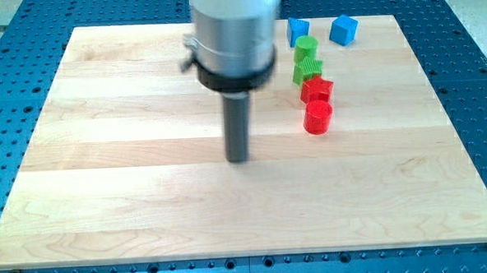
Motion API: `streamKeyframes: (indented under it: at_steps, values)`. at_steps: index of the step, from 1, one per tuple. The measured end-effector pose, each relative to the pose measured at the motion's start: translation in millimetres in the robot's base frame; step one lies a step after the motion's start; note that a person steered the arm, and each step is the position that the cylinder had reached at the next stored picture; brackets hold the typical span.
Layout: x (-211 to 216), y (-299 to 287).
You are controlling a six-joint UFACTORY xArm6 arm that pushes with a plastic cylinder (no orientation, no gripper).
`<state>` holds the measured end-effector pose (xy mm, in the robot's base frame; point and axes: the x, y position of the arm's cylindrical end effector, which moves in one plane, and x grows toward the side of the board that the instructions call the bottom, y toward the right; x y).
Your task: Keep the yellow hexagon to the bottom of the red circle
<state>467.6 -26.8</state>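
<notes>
My tip (239, 159) rests on the wooden board (131, 199) near its middle. The red circle (317, 117) stands to the right of the tip, about a hundred pixels away and slightly higher in the view. No yellow hexagon shows anywhere in the view. The arm's grey body (232, 34) hides part of the board's top middle.
Above the red circle runs a column of blocks: a red star-like block (316, 90), a green star-like block (307, 69) and a green circle (306, 46). Two blue blocks (298, 29) (344, 29) sit at the board's top edge. A blue perforated table (471, 77) surrounds the board.
</notes>
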Motion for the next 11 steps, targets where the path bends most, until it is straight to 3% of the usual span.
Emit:
streamKeyframes:
  at_steps: [2, 3, 4, 5, 7, 10, 11]
  values:
    - [-190.3, -54.4]
    - [-248.4, -21.8]
    - [-256.6, 52.9]
    - [-232.8, 57.7]
    - [-112.8, 65.0]
    - [-133.0, 0.0]
    - [-53.5, 13.1]
